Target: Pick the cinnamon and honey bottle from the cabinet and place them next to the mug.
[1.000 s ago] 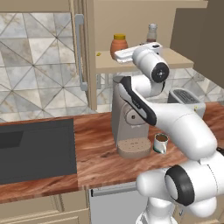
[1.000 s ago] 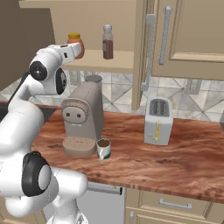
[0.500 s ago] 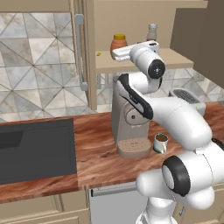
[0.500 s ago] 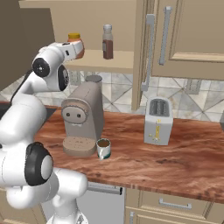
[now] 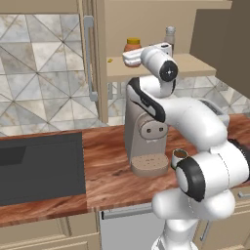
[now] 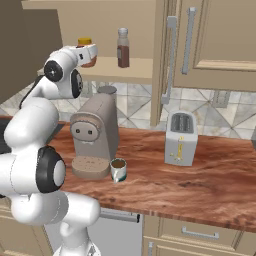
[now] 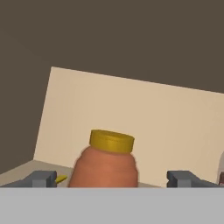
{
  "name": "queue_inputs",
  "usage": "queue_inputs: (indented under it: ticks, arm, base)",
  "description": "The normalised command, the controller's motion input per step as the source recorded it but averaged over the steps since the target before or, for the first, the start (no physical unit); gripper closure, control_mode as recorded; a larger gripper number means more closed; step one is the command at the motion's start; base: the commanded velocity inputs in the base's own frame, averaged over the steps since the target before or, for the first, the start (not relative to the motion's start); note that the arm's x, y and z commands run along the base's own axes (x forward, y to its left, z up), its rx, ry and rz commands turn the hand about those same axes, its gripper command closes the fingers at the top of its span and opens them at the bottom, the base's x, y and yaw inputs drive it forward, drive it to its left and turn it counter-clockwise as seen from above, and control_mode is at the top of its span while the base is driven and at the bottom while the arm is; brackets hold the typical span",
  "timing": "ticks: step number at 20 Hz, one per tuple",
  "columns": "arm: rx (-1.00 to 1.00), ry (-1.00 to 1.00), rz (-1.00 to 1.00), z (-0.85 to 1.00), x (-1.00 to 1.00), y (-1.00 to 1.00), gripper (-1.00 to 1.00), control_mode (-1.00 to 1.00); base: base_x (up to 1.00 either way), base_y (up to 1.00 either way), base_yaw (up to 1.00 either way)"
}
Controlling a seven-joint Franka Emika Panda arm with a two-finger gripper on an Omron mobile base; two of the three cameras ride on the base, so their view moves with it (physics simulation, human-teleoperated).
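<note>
The gripper (image 7: 111, 178), fingers spread wide, straddles the honey bottle (image 7: 105, 165) on the cabinet (image 6: 125, 70) shelf without clasping it. The cinnamon (image 6: 123, 48) stands near it; the mug (image 6: 118, 170) sits on the worktop (image 6: 200, 185) beside the coffee machine (image 6: 95, 135).

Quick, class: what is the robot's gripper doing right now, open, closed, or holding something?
Gripper: open, one finger on each side of the honey bottle, not yet closed on it.

My two base cameras looked forward and down from behind me, left and right, sharing the cabinet (image 5: 156, 68) shelf and the mug (image 6: 118, 169). My hand camera sat close, facing the honey bottle (image 7: 105, 164) between my finger tips.
</note>
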Motion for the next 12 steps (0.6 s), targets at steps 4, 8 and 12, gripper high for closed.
queue_inputs:
  ticks: [4, 8, 12]
  arm:
    - [0.00, 0.00, 0.00, 0.00, 0.11, 0.05, -1.00, -1.00]
    - [0.00, 0.01, 0.00, 0.00, 0.19, 0.23, -1.00, -1.00]
    - [0.08, 0.01, 0.00, 0.00, 0.12, 0.04, -1.00, -1.00]
  base:
    - [0.00, 0.00, 0.00]
    - [0.00, 0.00, 0.00]
    - [0.00, 0.00, 0.00]
